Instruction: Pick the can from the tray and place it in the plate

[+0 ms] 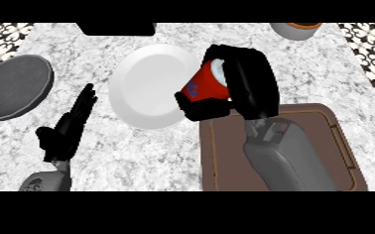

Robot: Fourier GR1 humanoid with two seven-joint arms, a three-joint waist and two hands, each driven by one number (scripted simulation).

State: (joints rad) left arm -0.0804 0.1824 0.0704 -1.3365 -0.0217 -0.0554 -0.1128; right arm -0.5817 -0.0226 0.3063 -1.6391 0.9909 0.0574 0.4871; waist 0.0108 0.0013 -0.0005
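One can (203, 83), red, sits clasped in your right hand (238, 87) at the plate's (143, 87) right rim, off the tray (341, 144), tilted for placing; left hand (70, 126) rests with fingers straight.

1. The single head view is looking steeply down onto the counter (147, 153) from above.
2. It is sitting close, the tray (344, 148) being cut off at the lower edge.
3. Both forearms are entering from that lower edge.
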